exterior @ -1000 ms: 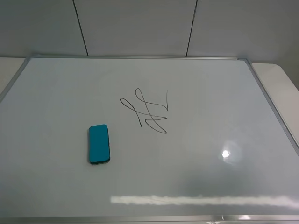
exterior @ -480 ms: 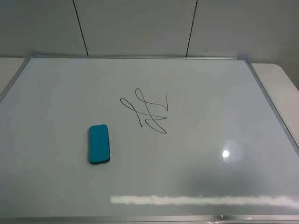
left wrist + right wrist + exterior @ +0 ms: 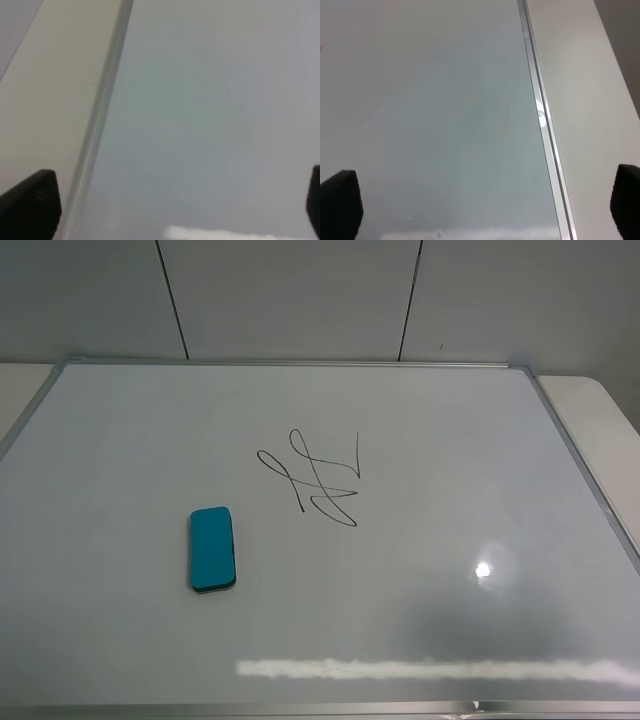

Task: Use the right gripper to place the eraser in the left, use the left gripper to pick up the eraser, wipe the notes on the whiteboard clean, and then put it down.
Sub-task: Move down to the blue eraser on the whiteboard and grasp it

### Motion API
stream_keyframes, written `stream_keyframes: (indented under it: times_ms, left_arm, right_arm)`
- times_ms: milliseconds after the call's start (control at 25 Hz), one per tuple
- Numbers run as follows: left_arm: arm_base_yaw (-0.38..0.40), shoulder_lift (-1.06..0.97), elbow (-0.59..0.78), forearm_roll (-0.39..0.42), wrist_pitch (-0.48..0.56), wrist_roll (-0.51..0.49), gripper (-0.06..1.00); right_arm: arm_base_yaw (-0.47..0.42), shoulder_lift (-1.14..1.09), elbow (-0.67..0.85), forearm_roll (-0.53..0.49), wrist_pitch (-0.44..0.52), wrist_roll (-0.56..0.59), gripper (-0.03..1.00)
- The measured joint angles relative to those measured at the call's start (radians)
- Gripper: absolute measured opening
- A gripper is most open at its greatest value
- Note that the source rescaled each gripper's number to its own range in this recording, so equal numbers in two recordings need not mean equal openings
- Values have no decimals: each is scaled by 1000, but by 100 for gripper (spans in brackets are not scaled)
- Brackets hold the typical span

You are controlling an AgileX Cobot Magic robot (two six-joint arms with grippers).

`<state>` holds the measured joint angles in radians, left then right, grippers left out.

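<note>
Nothing has shifted since a second ago: the teal eraser (image 3: 212, 549) lies flat on the whiteboard (image 3: 450, 420), left of the notes (image 3: 315, 485) and nearer the camera, its long axis running near-to-far. Both the left gripper (image 3: 172, 205) and the right gripper (image 3: 484, 202) stand spread wide and empty, each over a side edge of the board.

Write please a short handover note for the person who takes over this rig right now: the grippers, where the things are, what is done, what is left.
Left gripper: open, empty, over the whiteboard near a frame edge.
Right gripper: open, empty, also over the board near a frame edge.
Eraser: lies flat on the board, left of the notes in the high view, apart from them; no gripper touches it.
Done: nothing visible; the notes are intact.
Left: right gripper places the eraser to the left, left gripper picks it up, wipes the notes, puts it down.
</note>
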<state>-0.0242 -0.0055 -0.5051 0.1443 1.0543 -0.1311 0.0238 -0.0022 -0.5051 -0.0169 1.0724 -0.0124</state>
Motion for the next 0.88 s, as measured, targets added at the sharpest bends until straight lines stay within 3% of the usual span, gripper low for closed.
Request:
stream_keyframes:
  times_ms: [880]
  left_arm:
    - [0, 0, 0, 0, 0, 0, 100]
  right_arm:
    - [30, 0, 0, 1, -6, 2, 100]
